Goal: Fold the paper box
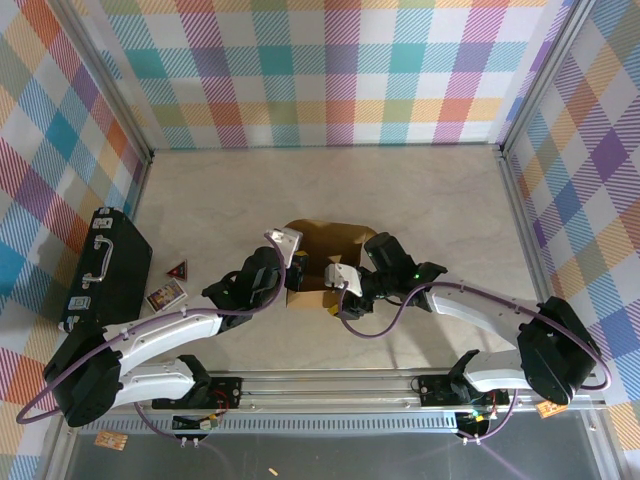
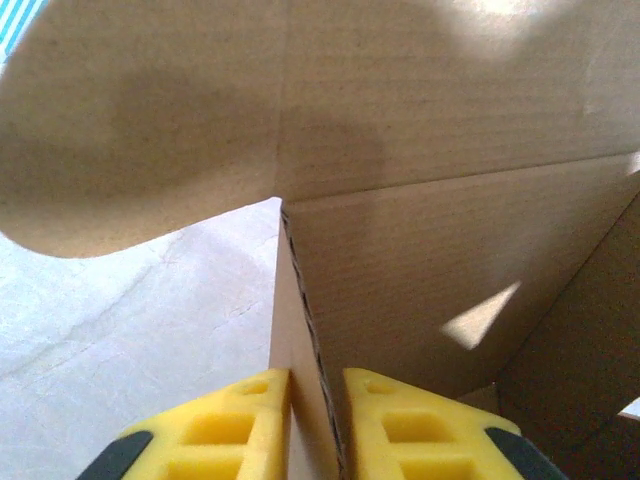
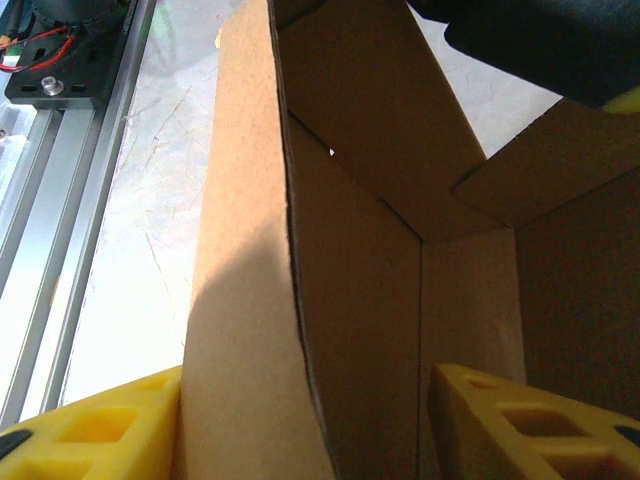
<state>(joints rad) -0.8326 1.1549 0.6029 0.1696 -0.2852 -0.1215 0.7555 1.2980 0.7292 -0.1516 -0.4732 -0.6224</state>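
Note:
The paper box (image 1: 330, 240) is brown corrugated cardboard, partly raised, in the middle of the table between both arms. My left gripper (image 1: 292, 268) is at its left side. In the left wrist view the yellow fingers (image 2: 250, 420) pinch an upright wall of the paper box (image 2: 400, 150) edge-on, so the left gripper (image 2: 318, 420) is shut on it. My right gripper (image 1: 338, 283) is at the box's near side. In the right wrist view it (image 3: 305, 400) stands open astride a wall of the paper box (image 3: 240, 300). One finger (image 3: 100, 430) is against the outer face and the other is inside, apart from the wall.
A black hard case (image 1: 105, 265) with a handle lies at the left by the checked wall. A small card (image 1: 165, 293) and a red triangle piece (image 1: 178, 268) sit beside it. The metal rail (image 1: 330, 385) runs along the near edge.

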